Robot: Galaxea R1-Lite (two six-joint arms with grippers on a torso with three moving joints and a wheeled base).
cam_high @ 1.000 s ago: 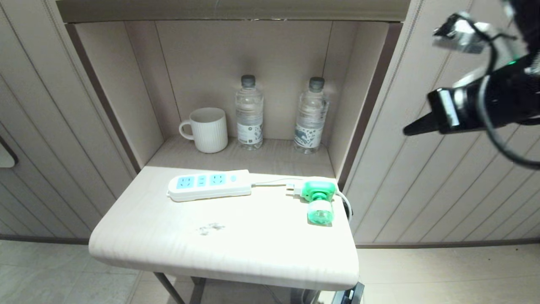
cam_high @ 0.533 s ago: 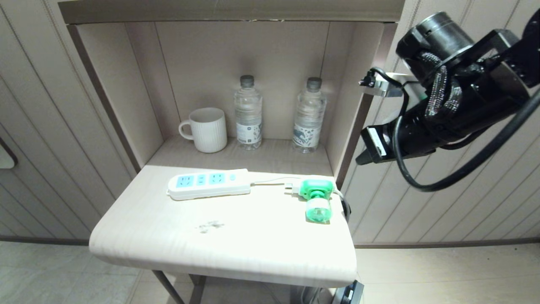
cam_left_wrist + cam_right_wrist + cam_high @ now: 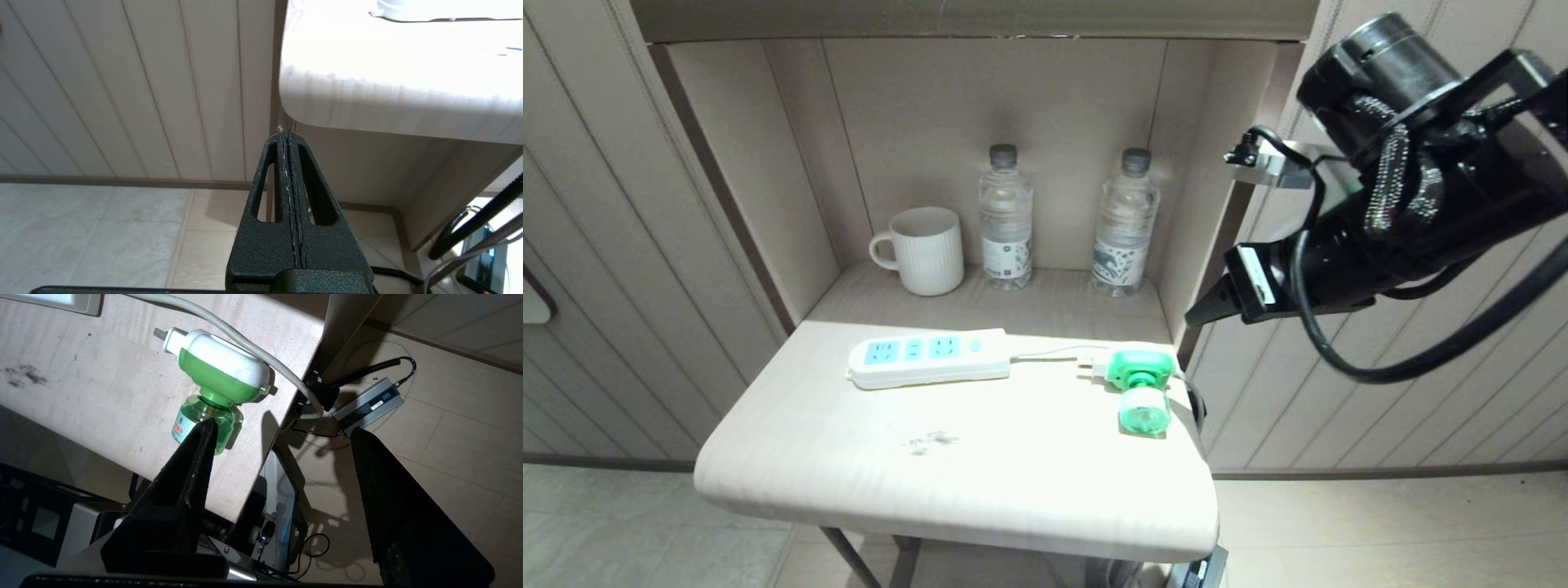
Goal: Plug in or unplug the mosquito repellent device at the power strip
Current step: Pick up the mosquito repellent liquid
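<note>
Since the device lying unplugged near the table's right edge looks light and smooth, the open right gripper should clamp its rigid head; left gripper is closed.

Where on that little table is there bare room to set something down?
The widest bare patch is the front of the table, before the power strip and the mosquito repellent device; only a dark smudge marks it. The back shelf is crowded by a mug and two water bottles, leaving only small gaps.
</note>
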